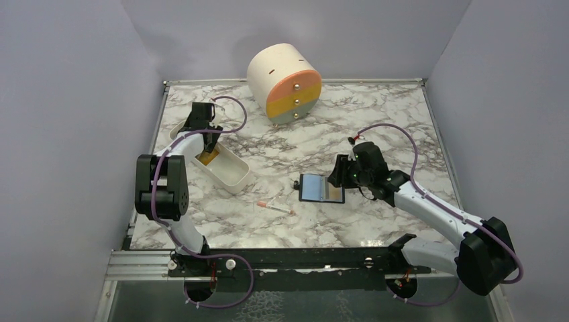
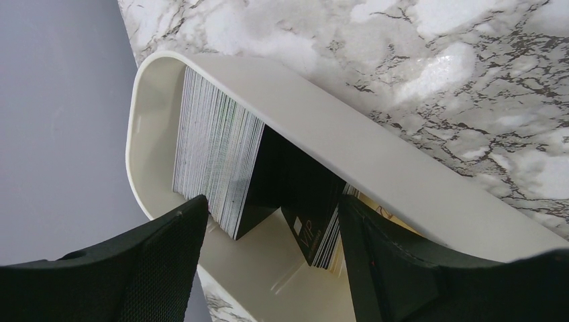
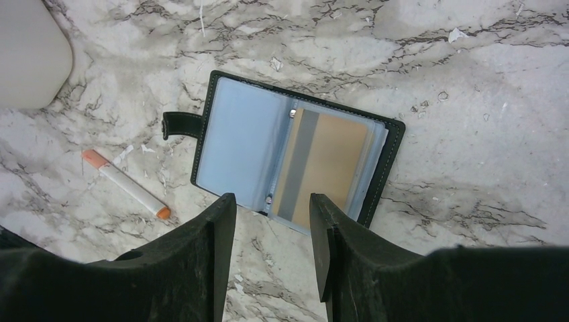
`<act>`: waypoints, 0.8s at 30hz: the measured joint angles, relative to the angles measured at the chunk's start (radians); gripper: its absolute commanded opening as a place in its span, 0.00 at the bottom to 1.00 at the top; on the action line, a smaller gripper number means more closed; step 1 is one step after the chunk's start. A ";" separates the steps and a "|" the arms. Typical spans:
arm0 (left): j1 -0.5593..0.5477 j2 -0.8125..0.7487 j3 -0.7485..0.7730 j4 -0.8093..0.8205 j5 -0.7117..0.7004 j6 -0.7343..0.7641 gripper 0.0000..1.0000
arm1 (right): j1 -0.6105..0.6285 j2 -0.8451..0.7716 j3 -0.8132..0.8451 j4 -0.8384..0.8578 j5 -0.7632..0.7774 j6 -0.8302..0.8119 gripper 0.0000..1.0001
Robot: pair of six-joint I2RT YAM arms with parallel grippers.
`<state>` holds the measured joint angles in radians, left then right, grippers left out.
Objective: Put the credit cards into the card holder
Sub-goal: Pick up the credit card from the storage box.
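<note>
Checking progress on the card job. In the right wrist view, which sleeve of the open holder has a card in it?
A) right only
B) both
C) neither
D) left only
A: a tan card fills the right sleeve of the holder, while the left sleeve looks empty.

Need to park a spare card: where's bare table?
Bare marble: the back right corner, right of the drawer box; also the strip between the stick and the near edge. Crowded: the tray, left end effector at it, and around the card holder.
</note>
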<state>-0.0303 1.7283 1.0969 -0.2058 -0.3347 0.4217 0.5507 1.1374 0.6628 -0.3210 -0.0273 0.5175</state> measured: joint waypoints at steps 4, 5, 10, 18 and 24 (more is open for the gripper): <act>0.000 0.002 0.000 0.004 -0.003 0.002 0.73 | 0.000 0.000 0.000 0.000 0.009 0.000 0.45; 0.000 0.002 0.000 0.004 -0.003 0.004 0.73 | 0.000 0.000 0.000 0.000 0.011 -0.001 0.45; 0.000 0.002 0.000 0.005 -0.002 0.005 0.79 | 0.000 -0.001 0.000 0.000 0.014 -0.001 0.45; 0.003 -0.010 -0.037 0.055 0.011 0.011 0.80 | 0.000 -0.002 0.000 0.000 0.014 -0.002 0.45; 0.003 -0.030 -0.063 0.071 0.037 0.023 0.81 | 0.000 0.000 0.000 0.002 0.014 -0.009 0.45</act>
<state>-0.0269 1.6985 1.0344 -0.1352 -0.2981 0.4446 0.5507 1.1370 0.6628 -0.3191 -0.0132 0.5087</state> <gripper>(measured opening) 0.807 0.448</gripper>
